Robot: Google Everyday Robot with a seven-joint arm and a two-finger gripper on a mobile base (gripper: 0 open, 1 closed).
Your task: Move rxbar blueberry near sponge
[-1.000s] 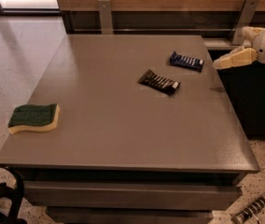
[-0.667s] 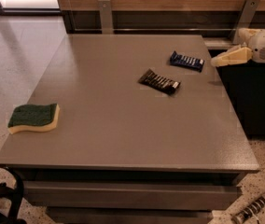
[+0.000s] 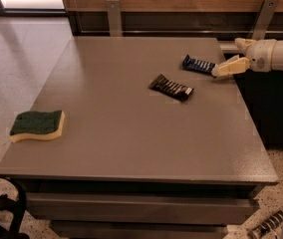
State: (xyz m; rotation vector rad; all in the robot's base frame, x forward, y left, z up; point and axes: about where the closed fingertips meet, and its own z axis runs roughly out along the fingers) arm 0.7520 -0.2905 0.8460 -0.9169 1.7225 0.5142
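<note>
The rxbar blueberry (image 3: 198, 64), a flat dark blue bar with white stripes, lies on the grey table (image 3: 131, 133) at the far right. My gripper (image 3: 224, 67) comes in from the right edge, and its cream tip is right beside the bar's right end. The sponge (image 3: 37, 125), dark green on top with a pale yellow body, lies near the table's left front edge, far from the bar.
A black-wrapped bar (image 3: 171, 87) lies just left of and in front of the blue one. A wooden wall with metal brackets (image 3: 113, 15) runs behind the table. A dark wheel-like object (image 3: 2, 215) is at the bottom left.
My gripper has moved left, from off the table's right edge to right beside the blue bar. Both bars and the sponge have stayed put.
</note>
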